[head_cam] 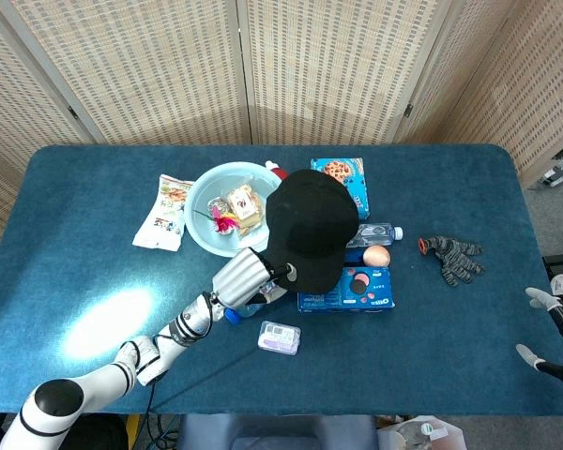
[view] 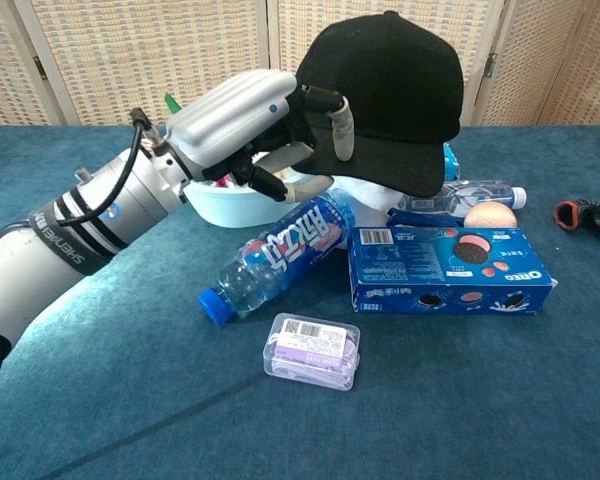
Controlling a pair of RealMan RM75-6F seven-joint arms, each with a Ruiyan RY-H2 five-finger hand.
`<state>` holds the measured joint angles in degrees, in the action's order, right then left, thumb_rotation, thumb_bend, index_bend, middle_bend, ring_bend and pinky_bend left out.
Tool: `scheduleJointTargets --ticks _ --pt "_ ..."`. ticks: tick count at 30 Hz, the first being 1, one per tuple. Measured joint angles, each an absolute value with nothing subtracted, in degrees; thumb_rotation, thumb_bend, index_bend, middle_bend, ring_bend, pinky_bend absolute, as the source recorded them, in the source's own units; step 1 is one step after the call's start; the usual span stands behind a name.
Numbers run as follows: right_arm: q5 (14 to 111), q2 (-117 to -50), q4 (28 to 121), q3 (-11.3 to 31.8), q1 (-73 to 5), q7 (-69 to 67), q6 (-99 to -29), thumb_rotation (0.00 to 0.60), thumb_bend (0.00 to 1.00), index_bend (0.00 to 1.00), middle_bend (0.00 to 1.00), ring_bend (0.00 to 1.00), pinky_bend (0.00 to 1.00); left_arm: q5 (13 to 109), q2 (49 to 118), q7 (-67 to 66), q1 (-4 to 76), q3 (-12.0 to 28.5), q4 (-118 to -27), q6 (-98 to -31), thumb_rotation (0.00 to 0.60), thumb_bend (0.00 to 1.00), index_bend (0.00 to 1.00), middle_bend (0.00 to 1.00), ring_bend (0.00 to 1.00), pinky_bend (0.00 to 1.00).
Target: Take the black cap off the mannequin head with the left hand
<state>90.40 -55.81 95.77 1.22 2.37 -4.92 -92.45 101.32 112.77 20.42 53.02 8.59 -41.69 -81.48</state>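
The black cap [head_cam: 310, 225] [view: 390, 80] sits on the mannequin head, of which only a white sliver [view: 380, 195] shows under the brim in the chest view. My left hand [head_cam: 253, 277] [view: 250, 125] reaches in from the left and grips the cap's brim, thumb [view: 337, 125] over the top edge and fingers below it. My right hand [head_cam: 554, 328] hangs at the table's right edge, away from everything, with its fingers apart and nothing in them; the chest view does not show it.
A light-blue bowl [head_cam: 202, 202] of snacks stands behind my left hand, with a snack packet [head_cam: 164, 211] to its left. A lying water bottle [view: 280, 255], an Oreo box [view: 450, 270] and a small clear case [view: 313, 350] sit in front of the head. Gloves [head_cam: 455, 255] lie to the right.
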Motion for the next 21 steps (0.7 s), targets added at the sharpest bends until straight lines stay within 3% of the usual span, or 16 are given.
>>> scheduleJointTargets --ticks 11,21 --pt "90.3 -55.7 95.5 1.3 2.8 -5.2 -92.8 0.6 0.02 0.25 0.36 0.26 0.27 98.6 114.0 21.3 54.4 9.1 -42.2 -81.1 0.6 0.31 0.47 0.97 0.98 1.0" --pt "90.5 -55.6 95.7 1.4 3.1 -5.2 -93.2 0.6 0.01 0.25 0.36 0.26 0.27 95.5 113.9 21.2 54.6 10.4 -45.8 -80.3 0.6 0.36 0.62 0.98 0.99 1.0"
